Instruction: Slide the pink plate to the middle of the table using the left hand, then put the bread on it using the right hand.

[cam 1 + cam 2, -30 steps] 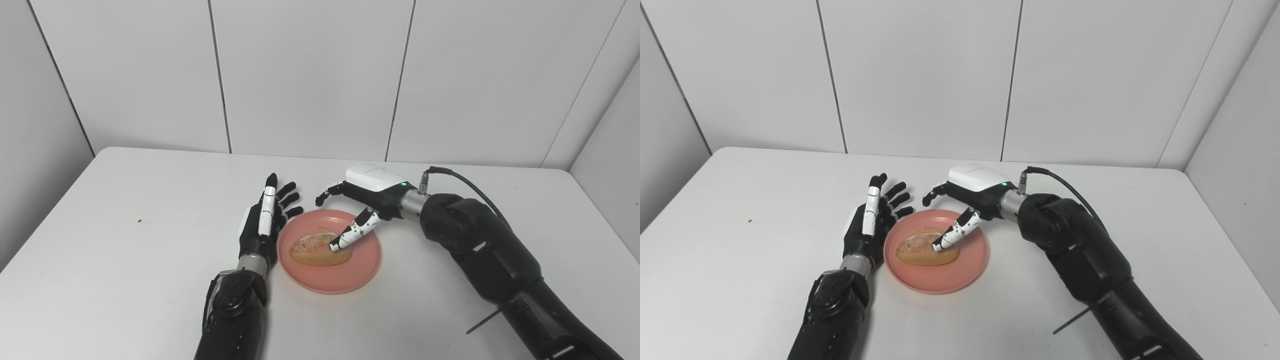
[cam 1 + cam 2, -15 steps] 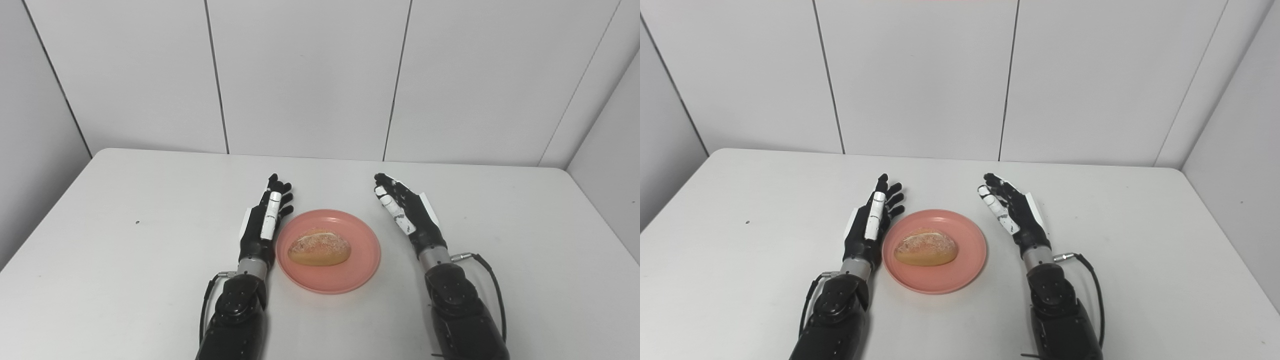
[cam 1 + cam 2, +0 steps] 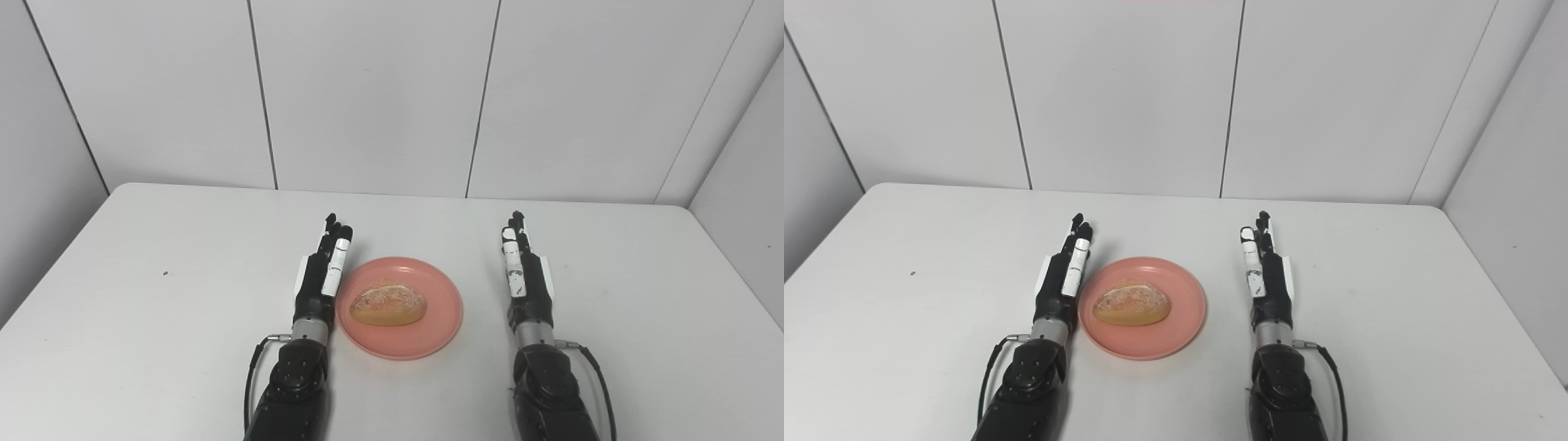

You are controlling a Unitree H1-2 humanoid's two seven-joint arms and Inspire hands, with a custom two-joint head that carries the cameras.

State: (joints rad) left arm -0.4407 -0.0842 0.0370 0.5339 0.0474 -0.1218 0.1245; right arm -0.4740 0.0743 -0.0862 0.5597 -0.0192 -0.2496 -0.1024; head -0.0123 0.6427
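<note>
Looks done: bread (image 3: 388,305) sits on pink plate (image 3: 441,324), mid-counter (image 3: 153,318). Your left hand (image 3: 323,275) and right hand (image 3: 524,275) flank it, fingers straight, holding nothing. Nothing left.

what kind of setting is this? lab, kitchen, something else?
Most likely a lab or test booth, not a kitchen. The plain white table stands enclosed by bare pale panel walls, and the only props are one pink plate with a bread roll on it, between the robot's two open hands.
</note>
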